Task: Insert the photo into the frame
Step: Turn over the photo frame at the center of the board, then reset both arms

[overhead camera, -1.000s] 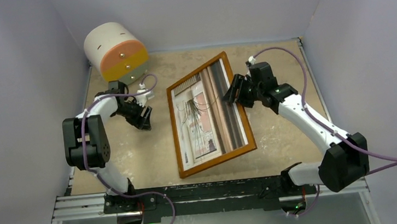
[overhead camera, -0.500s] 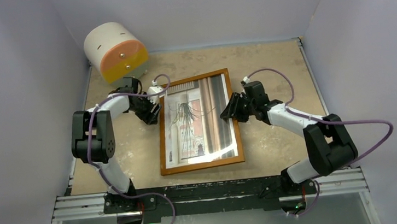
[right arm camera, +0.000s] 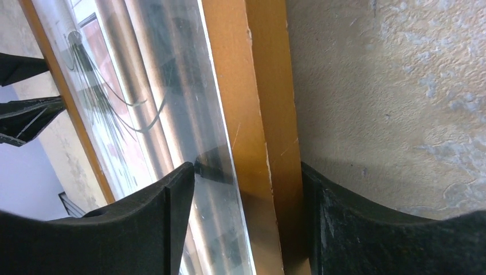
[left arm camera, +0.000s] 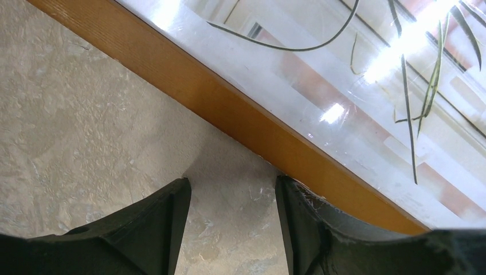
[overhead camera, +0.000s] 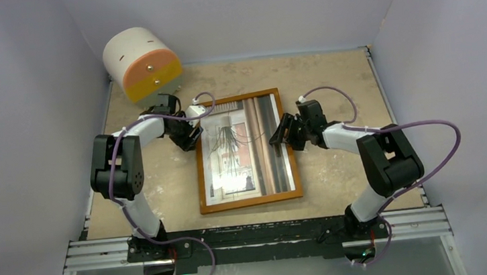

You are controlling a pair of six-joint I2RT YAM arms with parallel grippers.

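Note:
The orange-brown frame lies flat and square on the table. The photo of a spiky plant at a window shows behind its glass. My left gripper is at the upper part of the frame's left rail. It is open over bare table, and its right finger touches the frame's outer edge. My right gripper is open and straddles the right rail. One finger is over the glass and the photo, the other on the table outside the frame.
A white cylinder with an orange and yellow face stands at the back left, close behind the left arm. Grey walls close in the table on three sides. The black mounting rail runs along the near edge.
The frame has swung from tilted to square with the table and shifted slightly left. The left gripper has closed in on its left rail, and the right has come down with the right rail, the right arm folding back toward its base.

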